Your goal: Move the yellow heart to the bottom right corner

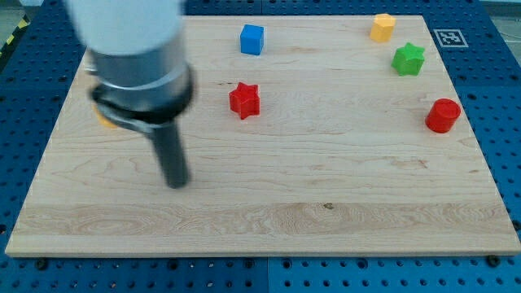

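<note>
Wooden board [326, 203], pale grain, lies on blue perforated bench [496, 73]. Landmark: red star [244, 100]. Blue cube [252, 39] just above it. Yellow block [383, 27], shape unclear, far up-right of it; green star [409, 59] right and slightly above; red cylinder [443, 115] far right. Yellow sliver [103, 120] left of it, mostly hidden by arm. My tip [176, 184] moves low over board, below-left of star.

Pale wooden board [326, 212], blue perforated table [496, 98] around it, even light
</note>
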Controlling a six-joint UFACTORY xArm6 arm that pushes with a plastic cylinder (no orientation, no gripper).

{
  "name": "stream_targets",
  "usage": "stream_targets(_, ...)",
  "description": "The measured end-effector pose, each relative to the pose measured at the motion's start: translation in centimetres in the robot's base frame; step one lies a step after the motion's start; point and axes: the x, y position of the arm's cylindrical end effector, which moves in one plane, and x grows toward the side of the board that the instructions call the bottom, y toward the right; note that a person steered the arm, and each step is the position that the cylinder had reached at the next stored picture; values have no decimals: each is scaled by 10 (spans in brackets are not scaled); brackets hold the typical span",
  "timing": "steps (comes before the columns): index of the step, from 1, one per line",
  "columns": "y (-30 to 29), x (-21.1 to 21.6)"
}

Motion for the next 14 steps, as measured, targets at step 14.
stream_targets(14,106,-29)
